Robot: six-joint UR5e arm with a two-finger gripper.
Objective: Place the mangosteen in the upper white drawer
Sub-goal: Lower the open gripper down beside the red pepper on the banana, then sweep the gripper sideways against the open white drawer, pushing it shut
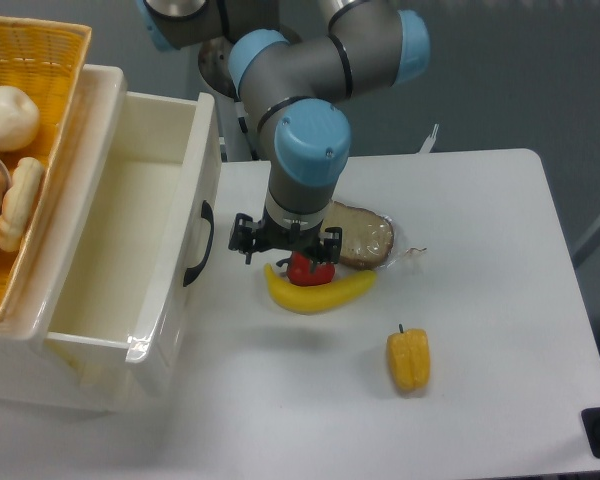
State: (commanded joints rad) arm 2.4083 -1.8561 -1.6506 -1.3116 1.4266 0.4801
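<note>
The mangosteen (311,271), a small red fruit with a dark stalk, rests on a yellow banana (320,292) in the middle of the table. My gripper (302,264) points straight down right over it, open, with its fingers well above the fruit's top. The arm's wrist hides only the top of the fruit. The upper white drawer (202,160) stands pulled out to the left of the gripper, its black handle (198,245) facing the fruit. I see nothing inside it.
A slice of brown bread (365,238) in clear wrap lies just right of the gripper. A yellow pepper (408,359) sits nearer the front. A yellow wicker basket (35,60) holding bread rolls and a pale round vegetable stands on the cabinet, far left.
</note>
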